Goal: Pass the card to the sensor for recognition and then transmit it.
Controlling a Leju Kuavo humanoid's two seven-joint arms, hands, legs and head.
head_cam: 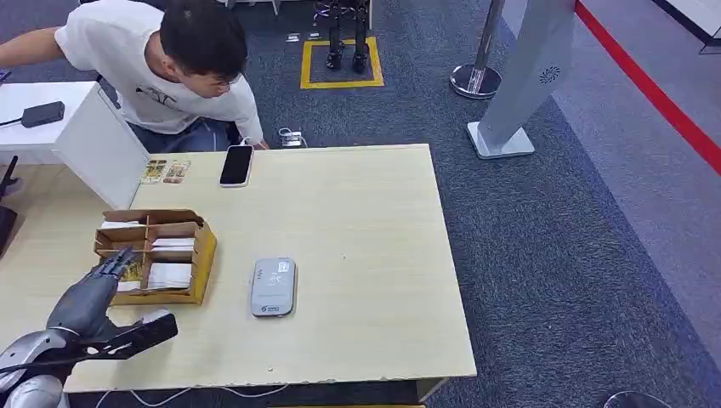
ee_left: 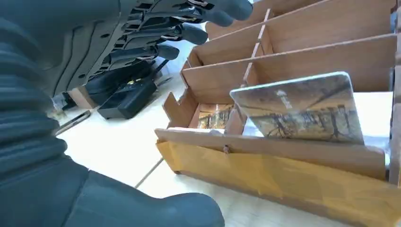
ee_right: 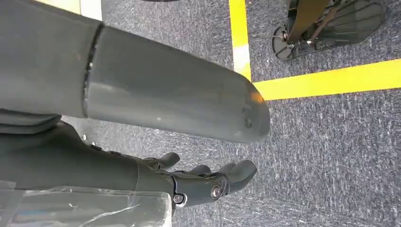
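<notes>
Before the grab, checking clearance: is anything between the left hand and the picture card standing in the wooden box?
Only the box's low front wall, which hides the card's lower edge. The left hand reaches over that wall with fingers apart, touching no card; the card's top is exposed.

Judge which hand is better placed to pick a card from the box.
Left. The left hand is at the box, open, fingers reaching to the left of the card leaning in a compartment. The right hand hangs over carpet.

Head view looks down on the bench (head_cam: 357, 221); left wrist view sits close beside the shared card box (head_cam: 157, 255); right wrist view faces carpet (ee_right: 331, 142).
</notes>
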